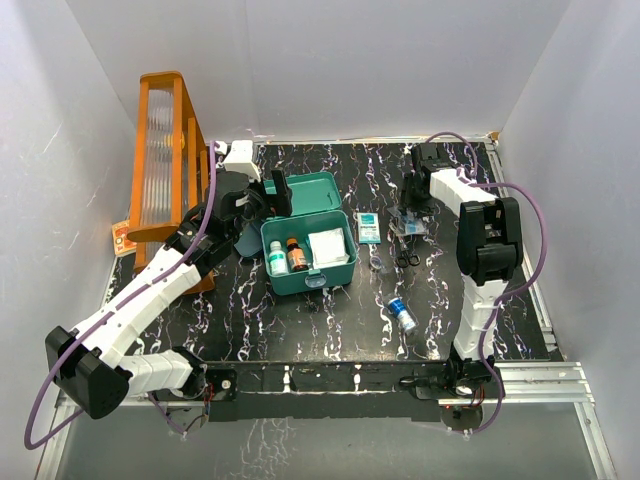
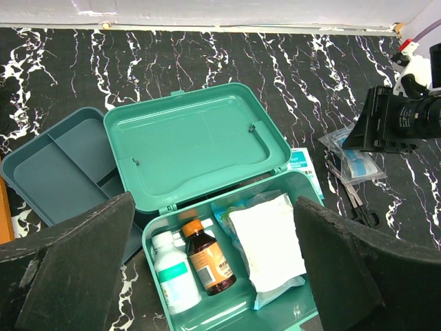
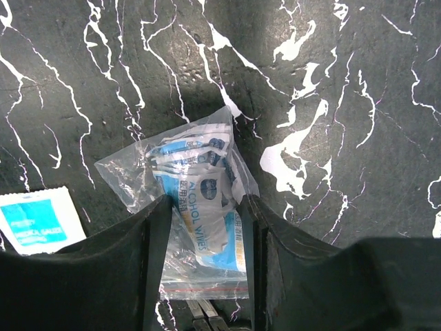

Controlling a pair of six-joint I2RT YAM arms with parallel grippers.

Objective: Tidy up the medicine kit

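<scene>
The teal medicine kit stands with its lid up, left of the table's middle. Inside lie a white bottle, a brown bottle with an orange cap and a white pouch. My left gripper hangs wide open behind and above the kit, holding nothing. My right gripper is low over a clear bag of alcohol wipes that lies on the table between its parted fingers.
A blue-and-white sachet lies right of the kit. Scissors lie in front of the bag. A small blue-capped bottle lies nearer the front. A dark divided tray sits left of the lid, beside an orange rack.
</scene>
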